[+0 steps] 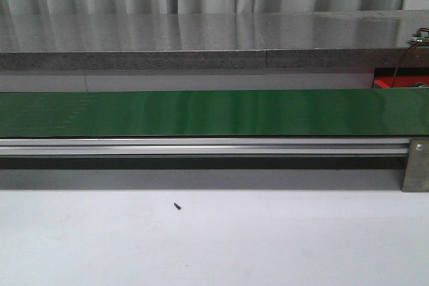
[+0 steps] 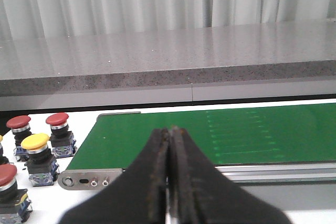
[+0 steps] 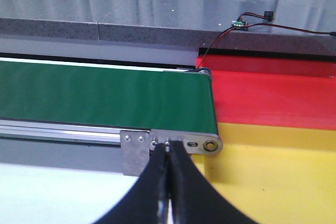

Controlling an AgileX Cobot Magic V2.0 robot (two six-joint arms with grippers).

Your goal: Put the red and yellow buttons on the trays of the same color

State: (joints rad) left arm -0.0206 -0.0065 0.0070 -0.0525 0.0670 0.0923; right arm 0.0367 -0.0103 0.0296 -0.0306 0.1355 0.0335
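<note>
Waiting to start: both your pinchers, left gripper (image 2: 169, 171) and right gripper (image 3: 167, 182), are pressed together, holding nothing. The buttons (image 2: 35, 148) sit past one end of the green belt (image 2: 220, 135); red tray (image 3: 273, 90) and yellow tray (image 3: 278, 177) wait past the other. Next, open the left one over a button.

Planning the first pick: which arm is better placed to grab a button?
Left. Its wrist view shows the red and yellow buttons beside the belt end; the right gripper faces only the trays.
</note>
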